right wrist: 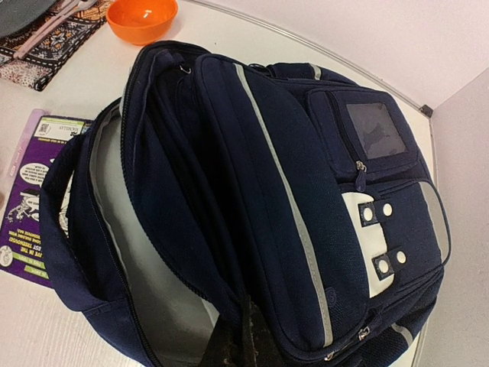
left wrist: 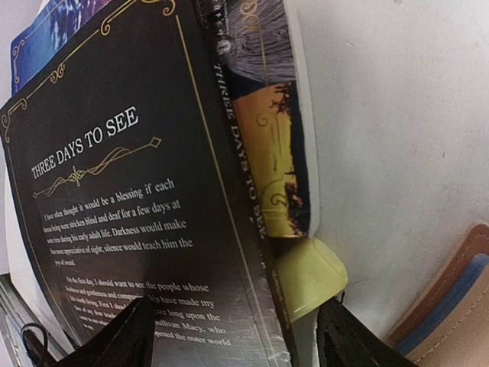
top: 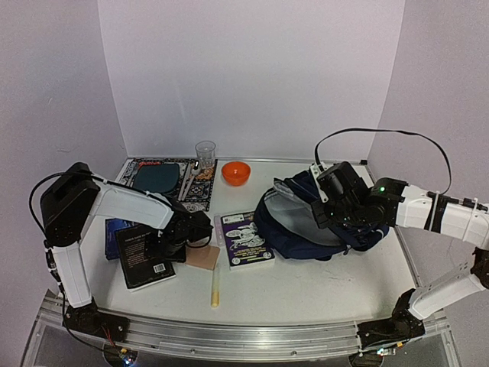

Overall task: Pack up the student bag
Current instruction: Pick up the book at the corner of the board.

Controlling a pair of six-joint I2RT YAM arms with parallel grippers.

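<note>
The student bag (top: 321, 222), navy with a thin white stripe, lies on its side at the right of the table, its main compartment gaping and showing grey lining (right wrist: 145, 267). My right gripper (top: 330, 205) is shut on the edge of the bag's opening flap, pinching the fabric in the right wrist view (right wrist: 244, 336). My left gripper (top: 191, 229) is open over the corner of a black book (top: 145, 256). In the left wrist view the book titled "Three Days to See" (left wrist: 130, 191) lies between the spread fingers of the left gripper (left wrist: 237, 332). A yellow-green object (left wrist: 309, 275) sits at the book's edge.
A purple book (top: 246, 239) lies beside the bag. A tan pouch (top: 202, 256) and a yellow stick (top: 215, 287) lie near the left gripper. A blue book (top: 116, 229) lies under the black one. An orange bowl (top: 236, 173), a clear cup (top: 205, 153) and a patterned mat with a teal plate (top: 157, 177) stand at the back.
</note>
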